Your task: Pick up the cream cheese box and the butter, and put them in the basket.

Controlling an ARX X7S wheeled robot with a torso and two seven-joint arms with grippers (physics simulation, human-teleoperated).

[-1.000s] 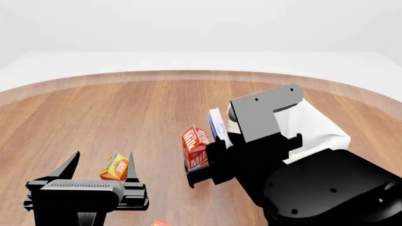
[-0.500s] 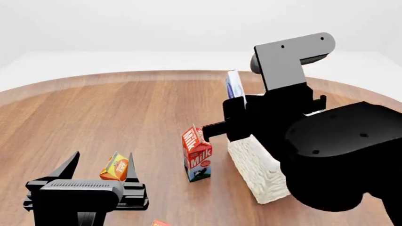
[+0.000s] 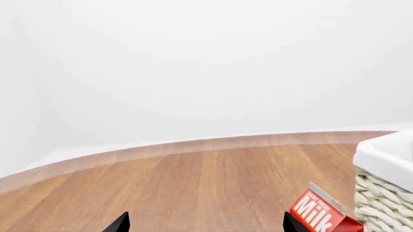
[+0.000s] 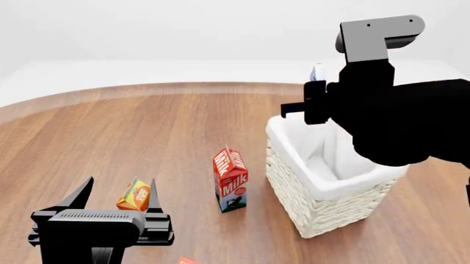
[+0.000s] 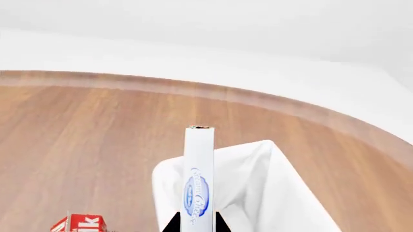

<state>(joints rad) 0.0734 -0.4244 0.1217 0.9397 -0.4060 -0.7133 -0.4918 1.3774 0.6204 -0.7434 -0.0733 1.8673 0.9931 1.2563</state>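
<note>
Head view: right pincer [image 4: 317, 82] grips the cream cheese box [image 5: 199, 179] above the basket [image 4: 331, 212]; next, release. Left pincer [image 4: 118, 198] waits wide.

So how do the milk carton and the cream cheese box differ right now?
The milk carton stands on the table, beside the basket; the cream cheese box is up in the air over the basket, gripped by the right gripper. The milk carton is red and white with a gable top; the cream cheese box is white, thin and flat, with a blue oval mark. Only the milk carton stands upright.
</note>
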